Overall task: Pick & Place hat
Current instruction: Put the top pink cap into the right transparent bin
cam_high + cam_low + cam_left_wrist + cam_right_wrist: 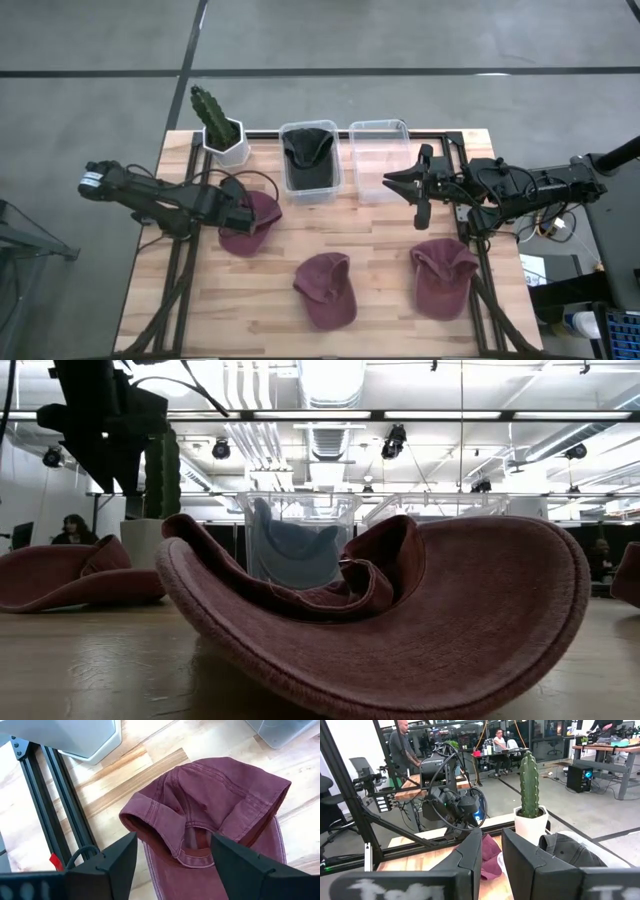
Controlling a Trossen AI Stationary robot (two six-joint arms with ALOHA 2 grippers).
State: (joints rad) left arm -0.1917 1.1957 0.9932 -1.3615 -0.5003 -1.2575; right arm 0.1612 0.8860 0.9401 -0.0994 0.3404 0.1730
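Three maroon hats lie on the wooden table: a left one [250, 228], a middle one [327, 290] and a right one [443, 276]. A dark hat [308, 152] lies in a clear bin [335, 175]. My left gripper [175, 857] hangs open over the left hat [210, 805], slanting down, one finger on each side of its rear strap opening [192, 840]. I see no touch. My right gripper [395, 182] waits raised and level by the empty clear bin [380, 150], with only a narrow gap between its fingers [492, 850] and nothing in it.
A cactus in a white pot [222, 135] stands at the far left, close behind the left hat. Black frame rails [55, 810] run along the table's left side. The middle hat [400, 620] fills the low view. People sit in the room beyond.
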